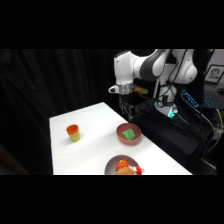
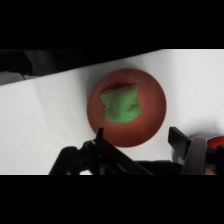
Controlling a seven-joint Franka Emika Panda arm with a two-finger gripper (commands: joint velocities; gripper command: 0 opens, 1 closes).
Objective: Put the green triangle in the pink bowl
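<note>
The green triangle [image 2: 120,104] sat inside the pink bowl [image 2: 150,127], right below the tool [image 2: 136,136]. The tool hung above the bowl's far rim with its fingers [image 2: 178,137] spread apart and nothing between them. Out to the tool's side across the tabletop [image 1: 95,145] stood an orange cup [image 1: 73,132], well apart from the bowl, and nearer the front edge lay a dark plate [image 1: 116,162] of orange-red food.
</note>
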